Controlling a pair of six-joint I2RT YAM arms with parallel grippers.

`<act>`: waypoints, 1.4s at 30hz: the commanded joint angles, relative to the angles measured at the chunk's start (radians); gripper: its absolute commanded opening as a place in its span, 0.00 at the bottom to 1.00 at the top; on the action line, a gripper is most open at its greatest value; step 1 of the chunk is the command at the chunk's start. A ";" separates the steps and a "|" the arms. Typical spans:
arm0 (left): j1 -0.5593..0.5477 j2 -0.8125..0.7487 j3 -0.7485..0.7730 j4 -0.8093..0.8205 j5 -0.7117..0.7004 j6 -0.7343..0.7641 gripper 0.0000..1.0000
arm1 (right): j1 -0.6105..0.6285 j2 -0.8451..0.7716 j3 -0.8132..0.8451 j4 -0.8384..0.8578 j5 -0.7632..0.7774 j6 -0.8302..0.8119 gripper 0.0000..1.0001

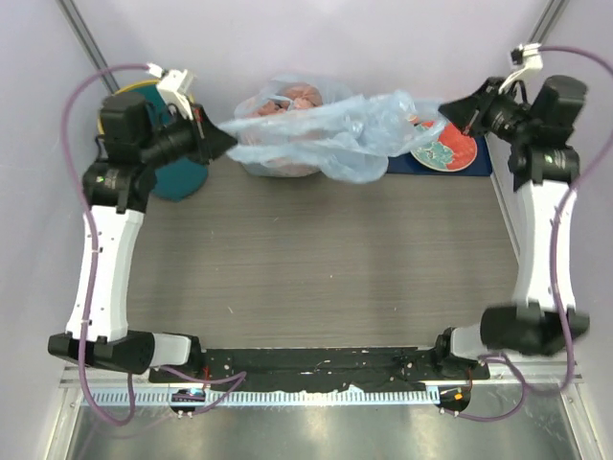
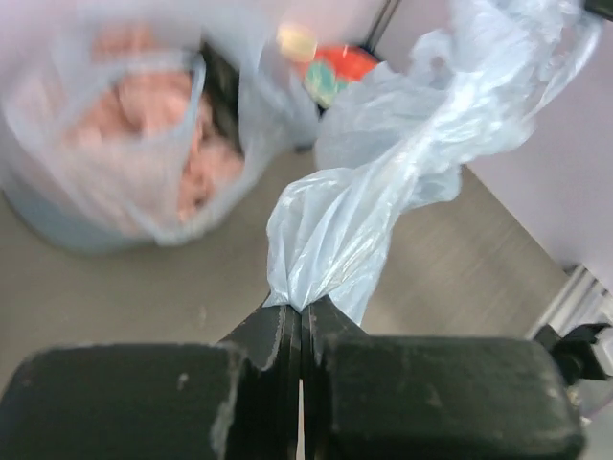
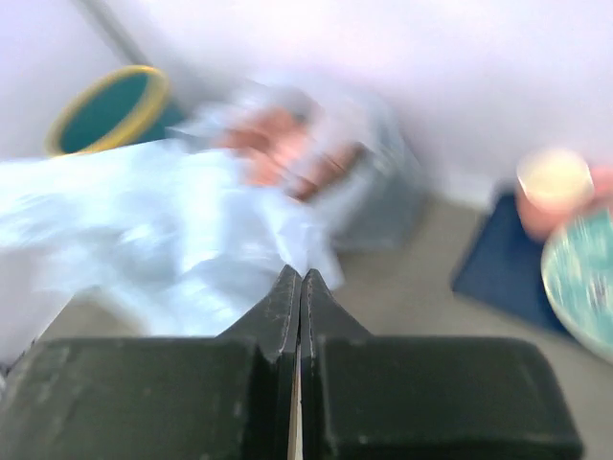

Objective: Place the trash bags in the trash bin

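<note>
The light-blue trash bag (image 1: 350, 134) hangs stretched in the air between my two grippers, across the back of the table. My left gripper (image 1: 230, 141) is shut on its left end, seen as a twisted bunch of film (image 2: 335, 225) at my fingertips (image 2: 303, 309). My right gripper (image 1: 446, 113) is shut on the bag's right end (image 3: 144, 240) at its tips (image 3: 301, 276). The teal trash bin (image 1: 177, 172) with a yellow rim stands at the back left, mostly hidden under my left arm; it shows in the right wrist view (image 3: 105, 110).
A clear whitish bag with pink lumps (image 1: 284, 103) sits behind the stretched film, also in the left wrist view (image 2: 134, 125). A blue mat (image 1: 479, 158) at back right holds a patterned plate (image 1: 445, 149) and a pink mug (image 3: 554, 187). Walls close in the sides.
</note>
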 commanded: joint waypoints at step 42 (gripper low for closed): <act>-0.290 0.073 0.237 -0.203 0.328 0.167 0.00 | 0.563 -0.191 0.308 -0.444 0.152 -0.233 0.01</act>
